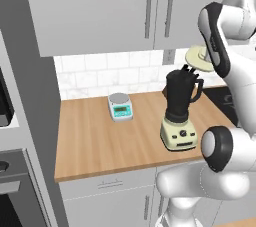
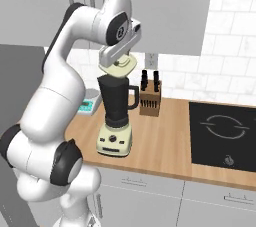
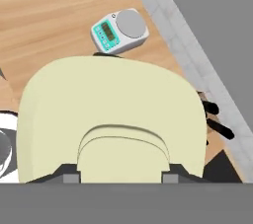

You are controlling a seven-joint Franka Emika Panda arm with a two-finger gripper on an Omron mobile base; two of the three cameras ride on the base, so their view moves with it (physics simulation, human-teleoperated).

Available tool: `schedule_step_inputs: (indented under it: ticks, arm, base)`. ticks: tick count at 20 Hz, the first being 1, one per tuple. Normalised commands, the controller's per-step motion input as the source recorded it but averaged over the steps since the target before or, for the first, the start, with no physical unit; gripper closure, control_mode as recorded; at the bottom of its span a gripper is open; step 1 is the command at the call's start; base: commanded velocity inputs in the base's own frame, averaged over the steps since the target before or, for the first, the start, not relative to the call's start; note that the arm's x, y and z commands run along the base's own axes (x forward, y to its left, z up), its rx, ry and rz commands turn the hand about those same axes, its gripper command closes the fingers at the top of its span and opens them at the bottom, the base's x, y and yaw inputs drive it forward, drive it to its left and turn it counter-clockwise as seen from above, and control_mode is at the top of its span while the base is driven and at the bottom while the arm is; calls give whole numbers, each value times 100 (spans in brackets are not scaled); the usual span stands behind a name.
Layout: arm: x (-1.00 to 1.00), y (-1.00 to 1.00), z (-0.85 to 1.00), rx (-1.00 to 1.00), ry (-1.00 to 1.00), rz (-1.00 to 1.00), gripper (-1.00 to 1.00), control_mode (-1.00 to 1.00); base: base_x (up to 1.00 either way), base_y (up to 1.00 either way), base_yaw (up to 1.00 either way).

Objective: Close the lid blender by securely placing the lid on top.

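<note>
- Lid [image 2: 118, 66] sits clamped between the fingers of the gripper [image 2: 120, 62], which grip its raised centre knob; that hold leaves the rim free to seat on the jar.
- It hangs just above the blender [image 2: 116, 116], apart from the jar's open top and tilted a little, so it likely needs levelling before it goes down.
- Blender stands upright on the wooden counter [image 1: 95, 141], handle turned toward the knife block [image 2: 150, 100], giving the arm a clear descent from above.
- In the hand view the lid [image 3: 111, 119] covers the jar mouth, so alignment cannot be judged there.
- Grey scale [image 1: 120, 106] rests well apart by the wall, out of the way.
- Remaining, as I judge it: shift the lid left over the jar, then lower it and press home.
</note>
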Motion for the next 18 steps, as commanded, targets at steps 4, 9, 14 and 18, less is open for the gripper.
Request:
schedule_step_inputs:
  ticks: [4, 9, 14, 18]
  arm:
    - [0, 29, -47, 0, 4, 0, 100, -100]
    - [8, 32, -23, -3, 11, 0, 100, -100]
    - [35, 15, 0, 0, 14, 0, 100, -100]
    - [39, 3, 0, 0, 13, 0, 100, -100]
  base:
    - [0, 0, 0]
    - [0, 0, 0]
    - [0, 0, 0]
    - [0, 0, 0]
